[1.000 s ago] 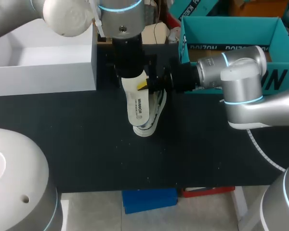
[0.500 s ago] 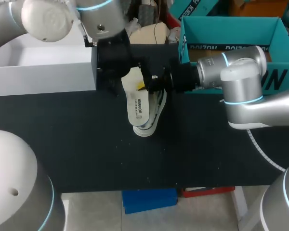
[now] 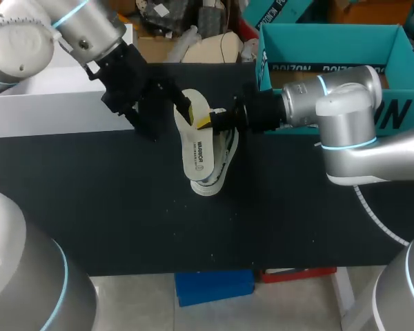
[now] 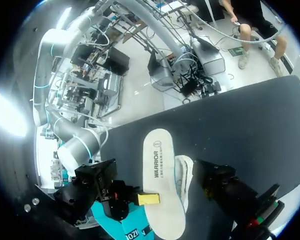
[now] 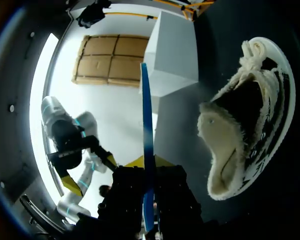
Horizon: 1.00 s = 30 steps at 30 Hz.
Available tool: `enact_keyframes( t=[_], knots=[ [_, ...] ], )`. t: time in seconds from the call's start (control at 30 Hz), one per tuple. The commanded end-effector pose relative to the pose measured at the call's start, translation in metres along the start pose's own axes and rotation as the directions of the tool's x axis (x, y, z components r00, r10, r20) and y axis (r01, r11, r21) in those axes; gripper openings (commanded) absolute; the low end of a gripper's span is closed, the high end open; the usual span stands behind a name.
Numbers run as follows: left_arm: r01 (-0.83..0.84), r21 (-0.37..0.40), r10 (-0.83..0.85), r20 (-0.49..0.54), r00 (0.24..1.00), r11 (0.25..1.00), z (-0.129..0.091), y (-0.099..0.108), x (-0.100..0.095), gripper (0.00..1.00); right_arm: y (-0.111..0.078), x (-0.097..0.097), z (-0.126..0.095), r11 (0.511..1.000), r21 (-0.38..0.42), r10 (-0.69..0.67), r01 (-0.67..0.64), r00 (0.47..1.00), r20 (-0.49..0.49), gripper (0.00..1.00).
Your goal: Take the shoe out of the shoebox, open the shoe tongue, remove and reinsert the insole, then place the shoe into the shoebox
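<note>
The white insole (image 3: pixel 196 146) stands over the table's middle, my right gripper (image 3: pixel 208 123) shut on its toe half. In the right wrist view the insole (image 5: pixel 147 145) shows edge-on as a thin blue strip between the fingers. The white shoe (image 3: pixel 222 160) with dark stripes stands upright on the black table, just right of the insole; its fleece-lined opening (image 5: pixel 225 145) faces the right wrist. My left gripper (image 3: pixel 167 118) hangs open and empty left of the insole, apart from it. The left wrist view looks down on the insole (image 4: pixel 160 175) and the shoe (image 4: pixel 184 172).
The teal shoebox (image 3: pixel 400 41) stands open at the back right, behind my right arm. A white box (image 3: pixel 62 107) stands at the back left, close behind my left gripper. The black table (image 3: pixel 193 227) runs bare toward the front edge.
My left arm has pulled away from above the insole, moving left toward the white box with its gripper open. The right gripper, insole and shoe have stayed put.
</note>
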<state>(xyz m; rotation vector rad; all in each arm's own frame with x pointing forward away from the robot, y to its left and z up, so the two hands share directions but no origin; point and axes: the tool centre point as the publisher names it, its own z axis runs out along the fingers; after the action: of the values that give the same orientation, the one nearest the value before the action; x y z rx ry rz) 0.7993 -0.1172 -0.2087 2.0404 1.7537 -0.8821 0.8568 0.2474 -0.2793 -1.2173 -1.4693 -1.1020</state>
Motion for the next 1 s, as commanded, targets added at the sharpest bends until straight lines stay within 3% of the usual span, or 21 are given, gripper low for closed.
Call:
enact_keyframes(
  t=[0.03, 0.17, 0.23, 0.33, 0.7, 0.87, 0.9, 1.0],
  knots=[
    [-0.003, -0.004, 0.004, 0.215, 0.977, 1.000, 0.002, 0.001, 0.007, 1.00, 0.000, 0.000, 0.000, 1.000, 0.001, 0.001, -0.001, 1.000, 0.003, 0.00],
    [-0.003, -0.004, 0.004, 0.215, 0.977, 1.000, 0.002, 0.001, 0.007, 1.00, 0.000, 0.000, 0.000, 1.000, 0.001, 0.001, -0.001, 1.000, 0.003, 0.00],
    [-0.063, -0.116, 0.096, 0.305, 0.947, 0.991, 0.001, -0.003, -0.002, 1.00, 0.000, 0.000, 0.000, 1.000, 0.001, 0.001, -0.001, 1.000, 0.003, 0.00],
    [-0.049, -0.210, 0.138, 0.431, 0.892, 0.977, 0.010, -0.008, 0.002, 1.00, 0.000, 0.000, 0.000, 1.000, 0.001, 0.001, -0.001, 1.000, 0.003, 0.00],
    [0.081, -0.351, 0.190, 0.671, 0.717, 0.933, 0.014, -0.016, 0.023, 1.00, 0.000, 0.000, 0.000, 1.000, 0.001, 0.001, -0.001, 1.000, 0.003, 0.00],
    [0.132, -0.391, 0.198, 0.695, 0.691, 0.911, 0.026, -0.015, 0.033, 1.00, 0.000, 0.000, 0.000, 1.000, 0.001, 0.001, -0.001, 1.000, 0.003, 0.00],
    [0.134, -0.426, 0.215, 0.674, 0.707, 0.895, 0.028, -0.015, 0.035, 1.00, 0.000, 0.000, 0.000, 1.000, 0.001, 0.001, -0.001, 1.000, 0.003, 0.00],
    [0.132, -0.438, 0.217, 0.658, 0.721, 0.889, 0.030, -0.015, 0.036, 1.00, 0.000, 0.000, 0.000, 1.000, 0.001, 0.001, -0.001, 1.000, 0.003, 0.00]
  ],
)
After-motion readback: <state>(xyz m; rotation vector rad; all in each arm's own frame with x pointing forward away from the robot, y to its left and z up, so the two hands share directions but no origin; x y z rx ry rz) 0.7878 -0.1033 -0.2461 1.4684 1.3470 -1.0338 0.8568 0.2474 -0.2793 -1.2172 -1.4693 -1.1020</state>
